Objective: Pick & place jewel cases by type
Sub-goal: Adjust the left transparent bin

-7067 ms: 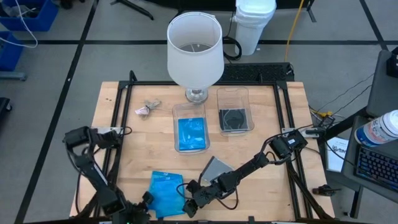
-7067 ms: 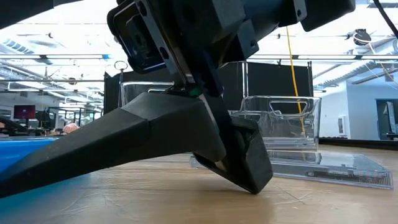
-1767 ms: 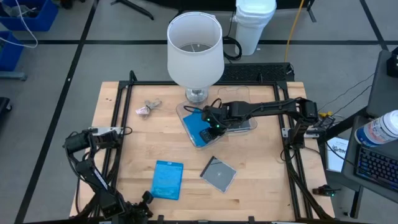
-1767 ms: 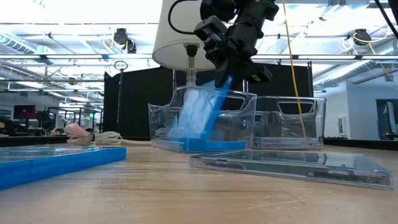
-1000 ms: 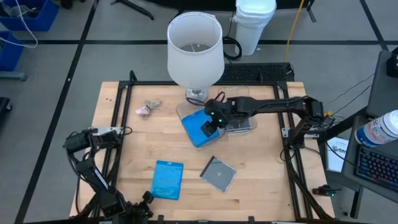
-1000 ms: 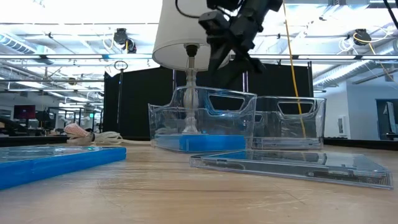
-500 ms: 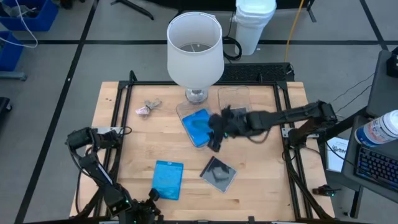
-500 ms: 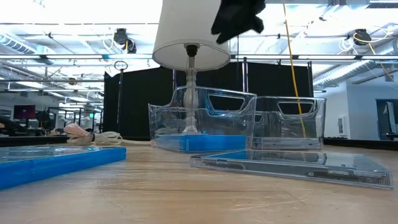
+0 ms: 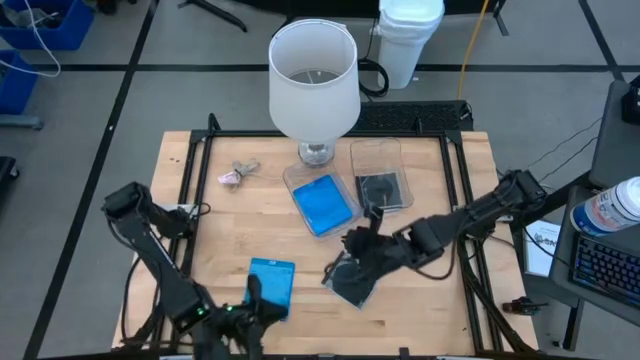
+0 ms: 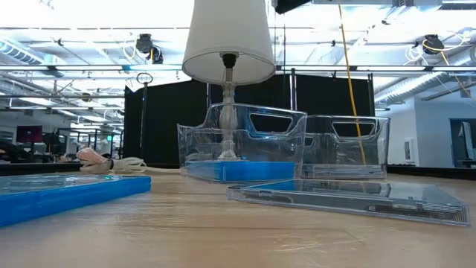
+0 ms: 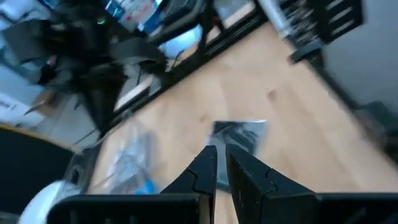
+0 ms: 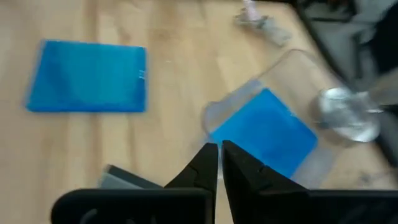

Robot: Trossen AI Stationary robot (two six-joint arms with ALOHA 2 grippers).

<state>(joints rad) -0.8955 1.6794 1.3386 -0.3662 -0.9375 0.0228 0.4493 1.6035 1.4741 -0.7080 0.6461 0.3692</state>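
Right end effector (image 12: 219, 155), fingers pressed together, hovers above smoky grey jewel case (image 9: 352, 283).

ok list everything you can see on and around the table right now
blue jewel cases: two; one flat in the left clear tub, one loose near the table's front edge
grey jewel cases: two, smoky grey; one in the right clear tub, one loose on the table, under the right arm
clear tubs: two, side by side mid-table, at the lamp's foot
lamp: one, white shade, back of table
small lump: one, pinkish-grey, back left
table: one, light wood, dark frame
white bin: one, on the floor behind the table
left gripper: shut, empty, by the front edge
right gripper: shut, empty, above the loose grey case
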